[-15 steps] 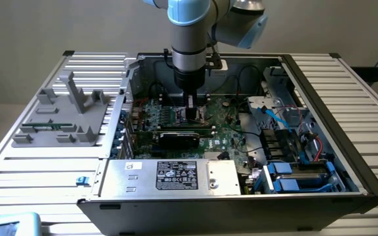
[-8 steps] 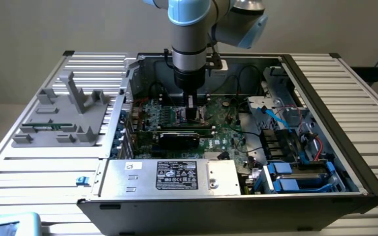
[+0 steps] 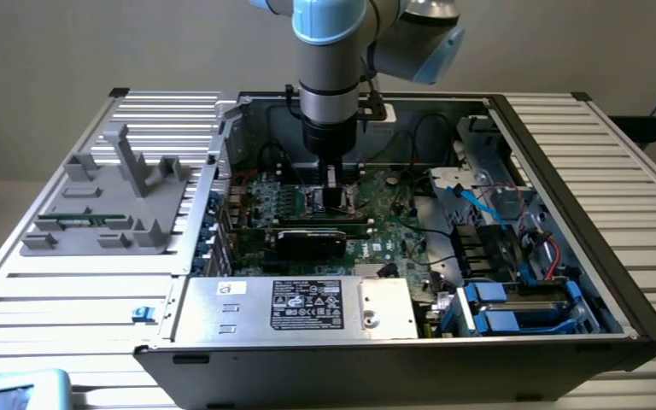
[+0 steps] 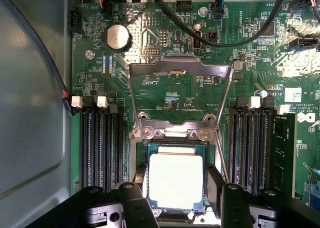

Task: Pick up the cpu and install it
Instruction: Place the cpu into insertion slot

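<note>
Gripper (image 4: 178,172), jaws part-closed, grips cpu (image 4: 176,183) by 2 sides at socket (image 4: 141,155).

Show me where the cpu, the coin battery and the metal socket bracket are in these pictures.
cpu (image 4: 176,180): wrist view, middle of its shiny top.
coin battery (image 4: 117,36): wrist view, centre of its face.
socket bracket (image 4: 150,64): wrist view, bar at its free end.

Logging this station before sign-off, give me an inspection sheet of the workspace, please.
surface: slatted metal table, bearing an open computer case.
job's things: cpu shiny side up at the socket, bracket raised.
clutter: grey plastic fixture on the table, exterior view's left.
gripper: gripper down inside the case, at the cpu.
cables: black cable arcs over the motherboard.
surroundings: plain grey wall behind.
</note>
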Robot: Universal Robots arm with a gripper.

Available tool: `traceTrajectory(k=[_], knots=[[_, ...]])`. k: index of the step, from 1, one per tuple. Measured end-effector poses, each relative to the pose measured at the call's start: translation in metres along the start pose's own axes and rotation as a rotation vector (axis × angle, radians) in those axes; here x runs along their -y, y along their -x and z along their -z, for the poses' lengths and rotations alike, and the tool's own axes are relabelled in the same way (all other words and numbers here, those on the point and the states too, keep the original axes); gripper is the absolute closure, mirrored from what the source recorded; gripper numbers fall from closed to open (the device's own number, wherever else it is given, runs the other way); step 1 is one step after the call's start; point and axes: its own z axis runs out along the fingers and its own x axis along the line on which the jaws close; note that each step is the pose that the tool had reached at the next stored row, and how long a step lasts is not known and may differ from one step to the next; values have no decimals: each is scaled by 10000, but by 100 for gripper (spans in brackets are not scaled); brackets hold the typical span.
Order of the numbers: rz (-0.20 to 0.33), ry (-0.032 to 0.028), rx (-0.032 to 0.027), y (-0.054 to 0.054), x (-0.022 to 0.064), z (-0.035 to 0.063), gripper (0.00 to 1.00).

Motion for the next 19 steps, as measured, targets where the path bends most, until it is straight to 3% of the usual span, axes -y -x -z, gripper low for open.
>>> traceTrajectory(k=[19], knots=[[-1, 0, -33, 0, 5, -12, 45]])
